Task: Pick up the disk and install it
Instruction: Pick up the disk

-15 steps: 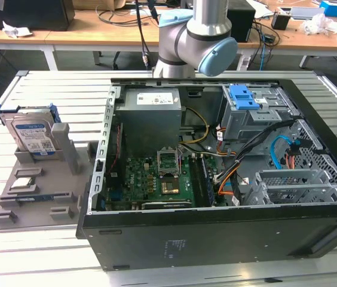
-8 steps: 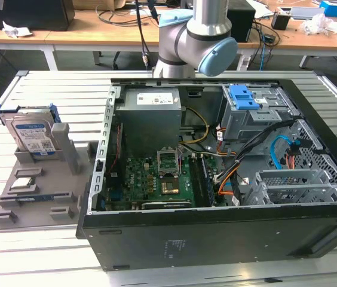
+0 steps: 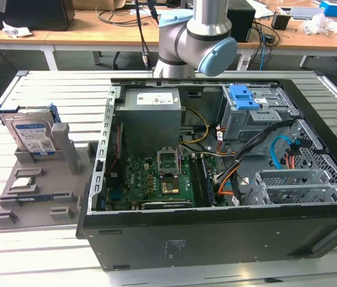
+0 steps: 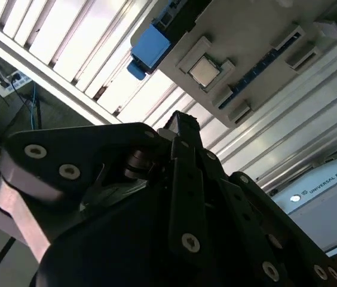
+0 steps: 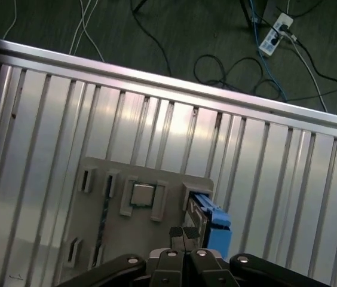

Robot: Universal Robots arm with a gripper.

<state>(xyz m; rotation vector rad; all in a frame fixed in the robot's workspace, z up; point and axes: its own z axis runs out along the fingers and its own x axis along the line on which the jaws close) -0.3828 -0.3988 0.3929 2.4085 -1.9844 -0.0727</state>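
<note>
Disk [image 3: 34, 134] is standing upright in the gray holder [image 3: 55, 179] on the bench [image 3: 55, 89], at the exterior view's left, just beside the open PC case [image 3: 216, 239]. In the first wrist view the hand [image 5: 183, 234] hangs above it, fingers pressed together, holding nothing.

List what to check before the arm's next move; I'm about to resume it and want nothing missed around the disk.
1. Disk standing upright in gray holder: ok.
2. Gripper clear of the disk, touching nothing: ok.
3. Gripper open for a grasp: not ok, it is shut.
4. Computer case open on top: ok.
5. Drive cage has a free slot: cannot tell.
</note>
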